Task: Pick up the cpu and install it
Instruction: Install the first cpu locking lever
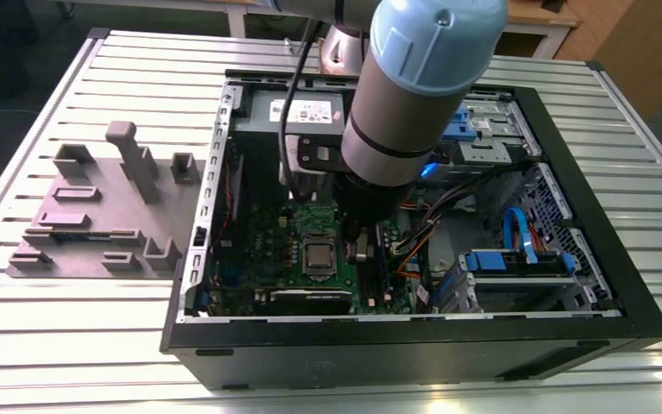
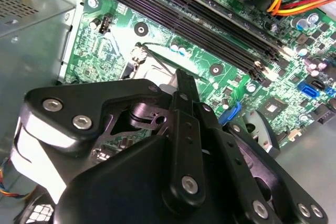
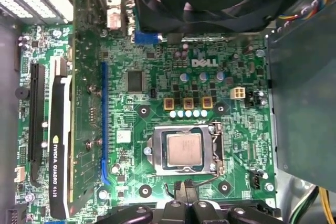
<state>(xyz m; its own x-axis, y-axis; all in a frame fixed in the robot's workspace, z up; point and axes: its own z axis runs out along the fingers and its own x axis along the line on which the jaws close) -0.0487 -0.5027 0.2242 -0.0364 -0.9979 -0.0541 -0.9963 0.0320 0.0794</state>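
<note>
The open computer case [image 1: 423, 341] lies on its side on a slatted metal table [image 1: 55, 336], with its black front wall nearest in the exterior view. Inside it, just past a black graphics card [image 1: 306, 299], the cpu [image 1: 317, 255] sits flat in its socket on the green motherboard [image 1: 265, 250] — its silver top facing up. In the first wrist view the cpu [image 3: 184, 148] lies square inside the metal socket frame [image 3: 154, 153], with a thin wire lever along one side.

The gripper [image 1: 360, 244] hangs just beside the socket, toward the exterior view's right, on the end of the grey and blue arm [image 1: 417, 82]. Its black fingers [image 2: 186, 95] point down at the board next to the socket; they are closed with nothing between them.

Farther off, on the exterior view's left, a grey fixture tray [image 1: 101, 216] with upright blocks rests on the table, right beside the case.
</note>
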